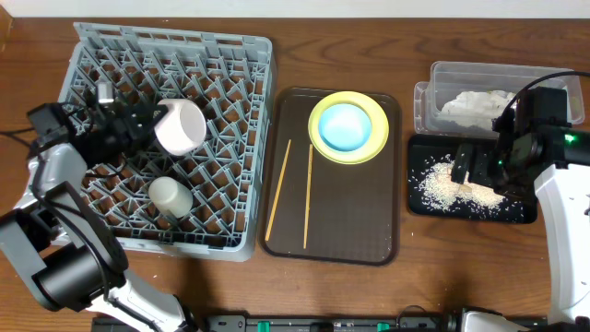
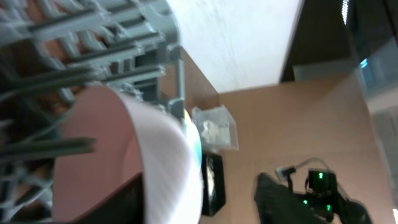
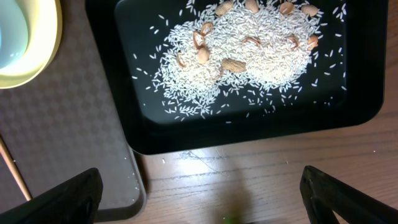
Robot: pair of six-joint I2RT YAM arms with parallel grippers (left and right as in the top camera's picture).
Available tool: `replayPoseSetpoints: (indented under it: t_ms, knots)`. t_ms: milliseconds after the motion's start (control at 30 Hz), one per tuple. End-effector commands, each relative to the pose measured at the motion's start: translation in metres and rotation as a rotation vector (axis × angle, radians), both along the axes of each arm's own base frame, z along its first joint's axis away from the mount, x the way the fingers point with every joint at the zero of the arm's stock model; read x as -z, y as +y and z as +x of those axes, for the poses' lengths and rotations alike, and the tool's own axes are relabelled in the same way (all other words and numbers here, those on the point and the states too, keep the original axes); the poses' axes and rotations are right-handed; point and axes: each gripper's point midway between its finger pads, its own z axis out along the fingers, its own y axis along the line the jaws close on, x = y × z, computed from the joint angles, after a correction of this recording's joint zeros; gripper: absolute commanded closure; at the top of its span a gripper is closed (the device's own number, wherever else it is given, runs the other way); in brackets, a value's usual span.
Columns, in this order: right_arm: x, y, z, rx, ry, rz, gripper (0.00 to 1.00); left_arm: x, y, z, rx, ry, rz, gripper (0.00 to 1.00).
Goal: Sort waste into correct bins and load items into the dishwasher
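Note:
The white bowl (image 1: 181,126) lies tilted on its side in the grey dish rack (image 1: 230,65). My left gripper (image 1: 141,121) is open, with the bowl's wall (image 2: 168,155) between its fingers (image 2: 193,190); a gap shows beside one finger. My right gripper (image 1: 470,168) is wide open and empty (image 3: 199,193) over the black tray (image 3: 249,134), which holds rice grains (image 3: 249,68) and some nuts. The crumpled napkin (image 1: 475,103) lies in the clear tub (image 1: 442,74). The light-blue bowl (image 1: 348,126) sits on the yellow plate (image 1: 323,148), with two chopsticks (image 1: 278,189) alongside. The wrapper is out of view.
The plate, blue bowl and chopsticks lie on a dark brown serving tray (image 1: 369,221) between rack and bins. A small whitish cup (image 1: 171,196) stands in the rack's front part. The black tray (image 1: 424,207) lies just in front of the tub.

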Motion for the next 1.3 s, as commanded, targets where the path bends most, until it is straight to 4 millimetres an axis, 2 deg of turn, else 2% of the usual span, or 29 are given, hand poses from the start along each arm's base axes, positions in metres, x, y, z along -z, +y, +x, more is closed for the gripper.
replayPoseSetpoints:
  t_ms: [0,100,233,300,400,467,533,600,700,733,767,1000,1167,1200,1267]
  knots:
    - [-0.005,-0.002,0.001,0.016,-0.017,0.006,0.01,0.006,0.023,-0.002,-0.060,0.008,0.019,0.31]
    - [-0.005,-0.002,0.000,0.016,-0.014,0.006,0.01,0.008,0.044,-0.006,-0.124,0.049,0.009,0.17]
    - [-0.005,-0.002,0.000,0.016,-0.014,0.006,0.01,-0.006,0.065,-0.013,-0.195,0.057,0.023,0.12]
    - [-0.005,-0.002,0.000,0.016,-0.014,0.006,0.01,-0.012,0.070,-0.016,-0.263,0.097,0.146,0.10]
    - [-0.005,-0.002,0.000,0.016,-0.014,0.006,0.01,-0.028,0.067,-0.023,-0.313,0.122,0.277,0.09]
    - [-0.005,-0.002,0.000,0.016,-0.014,0.006,0.01,-0.051,0.045,-0.032,-0.316,0.108,0.417,0.08]
    - [-0.005,-0.002,0.000,0.016,-0.014,0.006,0.01,-0.059,0.025,-0.040,-0.308,0.126,0.507,0.07]
    - [-0.005,-0.002,0.000,0.016,-0.014,0.007,0.01,-0.064,0.001,-0.051,-0.285,0.146,0.615,0.07]
    - [-0.005,-0.002,0.000,0.016,-0.013,0.006,0.01,-0.065,-0.049,-0.072,-0.193,0.161,0.780,0.06]
    - [-0.005,-0.002,0.000,0.016,-0.013,0.006,0.01,-0.062,-0.073,-0.081,-0.131,0.160,0.843,0.06]
    - [-0.005,-0.002,0.000,0.016,-0.013,0.007,0.01,-0.058,-0.087,-0.086,-0.089,0.161,0.884,0.06]
    - [-0.004,-0.002,-0.001,0.016,-0.011,0.007,0.01,-0.010,-0.174,-0.113,0.126,0.234,1.051,0.05]
    - [-0.004,-0.002,-0.001,0.016,-0.010,0.007,0.01,0.041,-0.237,-0.117,0.255,0.286,1.106,0.05]
    - [-0.004,-0.002,-0.001,0.016,-0.010,0.007,0.01,0.057,-0.252,-0.116,0.280,0.303,1.111,0.05]
    - [-0.004,-0.002,-0.001,0.016,-0.010,0.007,0.01,0.074,-0.266,-0.115,0.298,0.319,1.113,0.05]
